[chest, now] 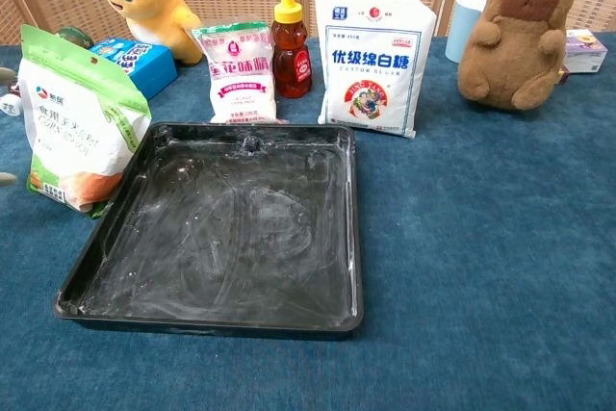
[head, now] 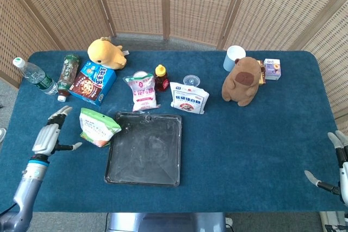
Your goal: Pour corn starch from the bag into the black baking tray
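Fingers spread and holding nothing, the left hand (head: 46,137) hovers over the blue table (head: 255,139) just left of the green-and-white corn starch bag (head: 98,126), thumb pointing toward it without touching. At the far right edge the right hand (head: 336,164) shows only in part, fingers apart and nothing in them.

Behind the table stands a folding woven wicker screen (head: 163,4). On the cloth, the black baking tray (head: 144,149) sits left of centre, its floor smeared with white powder; the corn starch bag stands upright against its left rim. Behind the tray are a white caster sugar bag (head: 188,98) and a smaller pink-printed bag (head: 142,92), with a honey bottle (head: 161,77) between them. A brown capybara plush (head: 241,81) sits to the right, a pale blue cup (head: 234,57) behind it. A yellow plush (head: 108,52), a blue cookie box (head: 93,82), a green bottle (head: 66,75) and a clear water bottle (head: 33,74) fill the far left.

From the chest view the powder streaks in the tray (chest: 226,228) and the print on the bags read clearly, but the hands barely enter it; the head view alone shows both arms.
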`<state>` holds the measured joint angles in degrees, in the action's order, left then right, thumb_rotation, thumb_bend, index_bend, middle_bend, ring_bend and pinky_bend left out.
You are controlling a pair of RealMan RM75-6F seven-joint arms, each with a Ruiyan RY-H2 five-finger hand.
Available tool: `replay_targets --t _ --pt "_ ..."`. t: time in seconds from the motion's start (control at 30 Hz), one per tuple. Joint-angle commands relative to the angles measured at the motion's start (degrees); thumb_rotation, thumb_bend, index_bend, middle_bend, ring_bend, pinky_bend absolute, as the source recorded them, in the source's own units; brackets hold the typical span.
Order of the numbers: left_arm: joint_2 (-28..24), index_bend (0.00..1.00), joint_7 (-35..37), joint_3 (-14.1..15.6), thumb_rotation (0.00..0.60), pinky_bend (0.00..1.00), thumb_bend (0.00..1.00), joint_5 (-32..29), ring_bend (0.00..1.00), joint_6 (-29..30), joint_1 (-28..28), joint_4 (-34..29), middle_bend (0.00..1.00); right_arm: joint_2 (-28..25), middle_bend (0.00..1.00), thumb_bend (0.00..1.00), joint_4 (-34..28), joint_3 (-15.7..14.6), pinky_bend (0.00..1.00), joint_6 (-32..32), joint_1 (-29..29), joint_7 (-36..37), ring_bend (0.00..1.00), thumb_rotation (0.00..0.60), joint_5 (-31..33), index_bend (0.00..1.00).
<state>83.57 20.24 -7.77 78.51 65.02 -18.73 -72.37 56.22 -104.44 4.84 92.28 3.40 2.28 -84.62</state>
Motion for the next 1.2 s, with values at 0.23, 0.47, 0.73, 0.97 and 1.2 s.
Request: replay_targets --t 0.23,0.47,0.73,0.97,1.2 --pt "1.46 0.00 -1.34 0.07 0.600 0.02 0.13 -0.71 0.00 -4.46 -3.26 0.72 0.00 -0.22 0.00 0.03 0.28 0.28 0.00 -0.10 -0.02 0.67 0.00 0.498 0.48 0.05" --pt "3.08 0.04 -2.38 0.66 0.600 0.04 0.13 -1.58 0.00 -6.40 -4.29 2.48 0.00 -0.21 0.00 0.03 0.55 0.43 0.00 -0.29 -0.09 1.02 0.00 0.498 0.81 0.05" --pt "5.97 0.32 -0.87 0.77 0.600 0.41 0.18 -2.28 0.31 -5.96 -4.09 5.78 0.33 -0.15 0.00 0.03 0.55 0.30 0.00 -0.37 -0.09 1.01 0.00 0.500 0.62 0.05" --pt "8.72 0.58 -0.82 0.12 0.600 0.57 0.25 -1.37 0.52 -2.15 -3.78 8.67 0.57 -0.11 0.00 0.03 0.58 0.32 0.00 -0.36 -0.09 1.02 0.00 0.497 0.64 0.05" --pt "10.62 0.69 -1.74 -0.26 0.600 0.62 0.29 -0.41 0.58 1.41 -3.48 11.13 0.66 -0.02 0.00 0.03 0.73 0.30 0.00 -0.33 -0.07 1.01 0.00 0.501 0.58 0.05"
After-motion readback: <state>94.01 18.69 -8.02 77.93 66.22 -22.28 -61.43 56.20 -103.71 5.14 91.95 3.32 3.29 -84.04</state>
